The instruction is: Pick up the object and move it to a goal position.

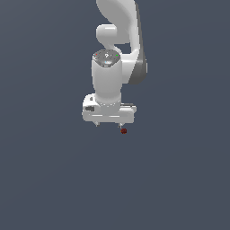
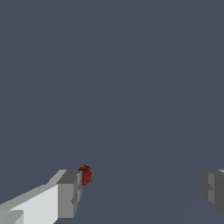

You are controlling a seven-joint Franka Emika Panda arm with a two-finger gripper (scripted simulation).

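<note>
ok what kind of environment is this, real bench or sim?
Looks like a bare simulator scene, not a real bench: flat uniform grey-blue ground with no texture or clutter, a smooth-shaded white hand, open, and a tiny dark red rounded object beside one finger.

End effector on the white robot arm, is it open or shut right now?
Open. The end effector has its fingers far apart, and the tiny dark red object sits ungripped beside one.
</note>
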